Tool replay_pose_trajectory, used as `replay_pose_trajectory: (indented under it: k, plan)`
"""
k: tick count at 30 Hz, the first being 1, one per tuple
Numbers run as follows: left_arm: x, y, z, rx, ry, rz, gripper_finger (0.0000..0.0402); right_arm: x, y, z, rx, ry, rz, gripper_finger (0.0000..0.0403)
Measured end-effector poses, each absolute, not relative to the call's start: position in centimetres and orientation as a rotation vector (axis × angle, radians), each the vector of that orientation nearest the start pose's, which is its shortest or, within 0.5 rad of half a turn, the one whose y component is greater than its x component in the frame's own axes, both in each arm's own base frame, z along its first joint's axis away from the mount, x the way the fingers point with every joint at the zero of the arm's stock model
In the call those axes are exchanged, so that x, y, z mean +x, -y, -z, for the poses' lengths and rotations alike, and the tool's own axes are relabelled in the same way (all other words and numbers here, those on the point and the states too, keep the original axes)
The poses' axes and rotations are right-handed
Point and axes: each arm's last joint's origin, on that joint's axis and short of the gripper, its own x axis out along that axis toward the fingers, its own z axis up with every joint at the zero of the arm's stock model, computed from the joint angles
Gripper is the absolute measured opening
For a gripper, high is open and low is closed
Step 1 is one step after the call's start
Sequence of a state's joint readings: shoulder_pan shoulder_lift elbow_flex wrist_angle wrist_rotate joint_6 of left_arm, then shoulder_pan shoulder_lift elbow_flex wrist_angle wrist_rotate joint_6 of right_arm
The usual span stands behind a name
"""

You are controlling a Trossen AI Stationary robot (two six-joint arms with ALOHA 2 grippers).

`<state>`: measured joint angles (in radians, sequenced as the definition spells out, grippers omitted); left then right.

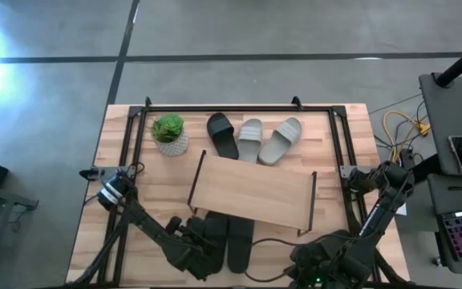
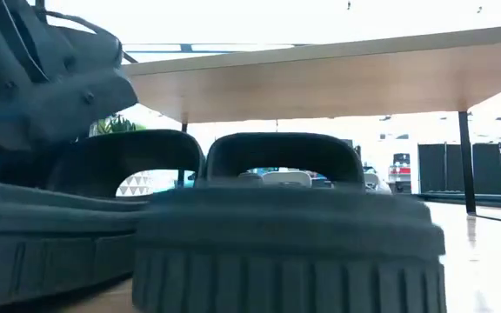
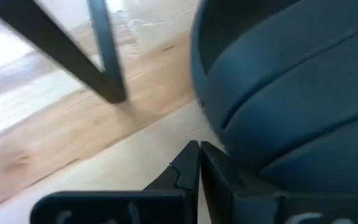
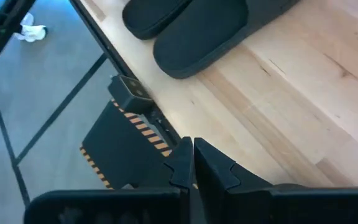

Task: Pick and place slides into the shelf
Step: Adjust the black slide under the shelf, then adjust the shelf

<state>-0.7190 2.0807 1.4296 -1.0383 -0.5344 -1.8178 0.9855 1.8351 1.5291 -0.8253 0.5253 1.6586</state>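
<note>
The shelf (image 1: 251, 189) stands mid-table; its light plank (image 2: 320, 78) shows from below in the low view. Two dark slides (image 1: 235, 237) lie side by side at its near edge, toes under the plank, and fill the low view (image 2: 285, 235). One black slide (image 1: 223, 135) and two light grey slides (image 1: 267, 140) lie on the table beyond the shelf. My left gripper (image 1: 201, 241) (image 3: 199, 155) is shut, low beside the left dark slide (image 3: 291, 93). My right gripper (image 1: 311, 258) (image 4: 191, 155) is shut above the table's near edge, right of the dark slides' heels (image 4: 191, 31), touching nothing. My left gripper is shut and lies close along the left side of the left dark slide (image 3: 241, 149), low over the table. Whether the outer side of a finger (image 3: 229, 180) touches the slide, I cannot tell.
A small potted plant (image 1: 169, 133) stands at the far left of the table. The shelf's thin black leg (image 3: 107, 56) stands just ahead of my left gripper. Black rails (image 1: 239, 107) frame the tabletop. Bare wood lies right of the shelf.
</note>
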Motion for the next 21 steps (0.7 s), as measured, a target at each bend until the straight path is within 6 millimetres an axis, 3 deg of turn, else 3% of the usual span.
replay_pose_trajectory:
  k: [7, 15, 21]
  plan:
    - [26.6, 23.7, -18.8, -0.61, -0.893, -0.879, 0.0, 21.5, -30.8, -25.8, 0.742, -0.896, 0.346, 0.0008]
    - [22.4, 23.2, -25.3, -0.672, -0.697, -0.797, 0.0, 21.2, -31.5, -25.3, 0.718, -0.958, 0.312, 0.0008]
    - [20.0, 21.1, -28.3, -0.608, -0.672, -0.817, 0.0, 18.9, -30.9, -28.0, 0.721, -0.822, 0.451, 0.0008]
